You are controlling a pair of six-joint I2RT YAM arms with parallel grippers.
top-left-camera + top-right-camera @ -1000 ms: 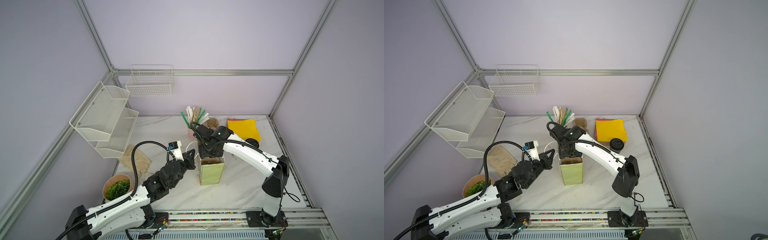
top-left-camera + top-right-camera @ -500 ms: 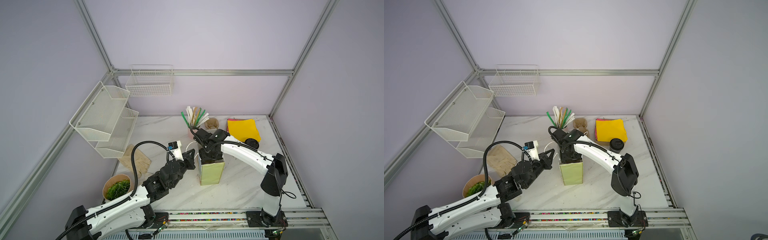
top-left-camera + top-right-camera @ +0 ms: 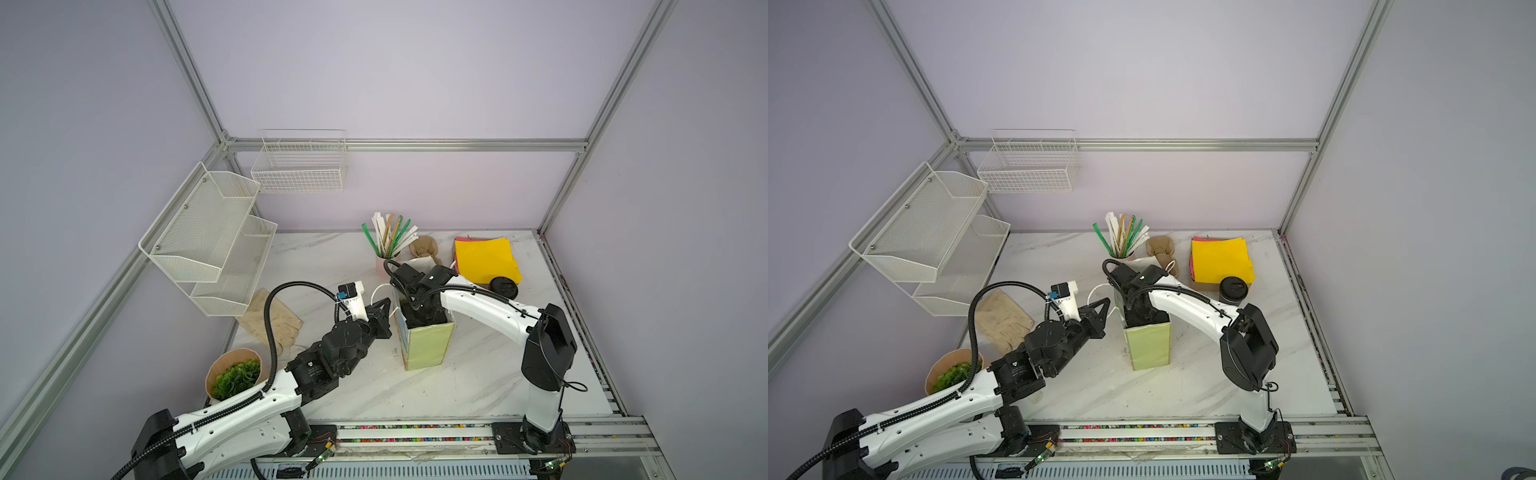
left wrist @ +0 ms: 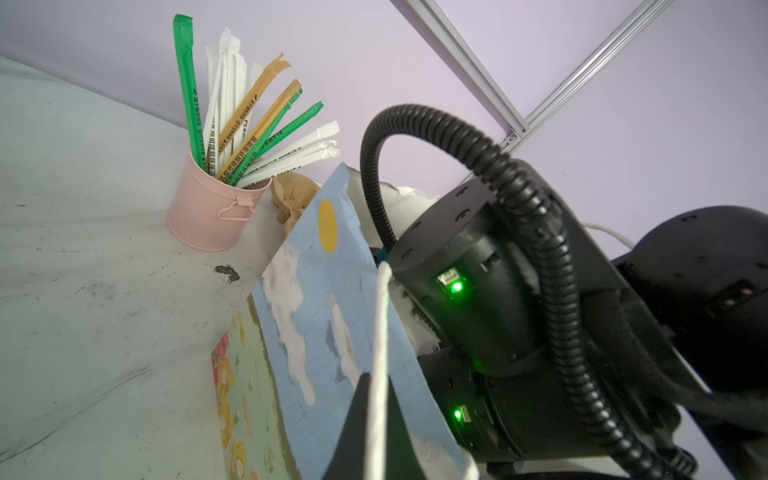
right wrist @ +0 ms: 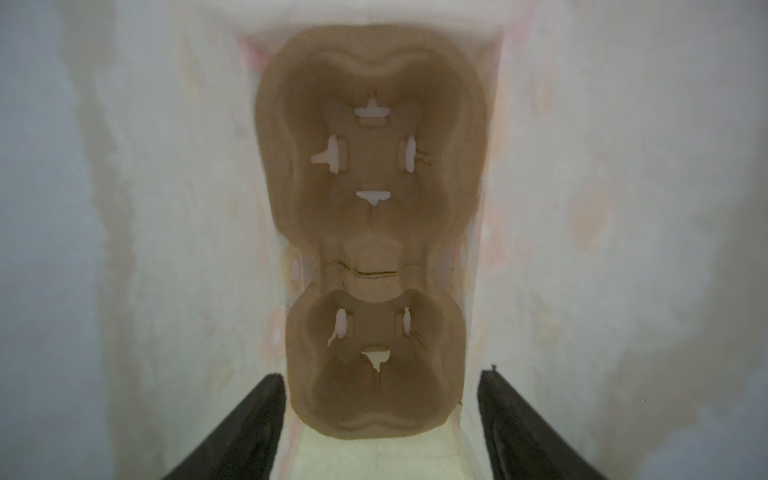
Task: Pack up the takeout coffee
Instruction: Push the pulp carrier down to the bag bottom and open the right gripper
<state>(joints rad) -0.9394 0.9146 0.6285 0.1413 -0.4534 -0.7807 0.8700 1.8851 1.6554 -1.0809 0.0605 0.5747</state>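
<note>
Room: lilac walls, marble table [image 3: 478, 374].
Bag [image 3: 428, 345]: upright on the table, mouth open, between my two arms.
Left gripper [image 3: 385, 305]: clenched on the bag's white handle [image 4: 380, 353]. The cord runs out between my fingers [image 4: 353, 424], and the bag's wall is just beside them.
Right gripper [image 5: 381, 374]: down inside the bag, jaws released and spread wide, grasping nothing.
Carrier [image 5: 374, 232]: brown pulp, flat on the bag's floor, straight ahead of my right jaws. I cannot tell whether my tips touch it.
Coffee [image 3: 1233, 291]: lidded, upright, outside the bag, well apart from both my jaws, just beside the yellow napkins [image 3: 1223, 257].
Straws [image 4: 249, 120]: in a pink cup [image 4: 208, 212], toward the back wall from my left jaws.
</note>
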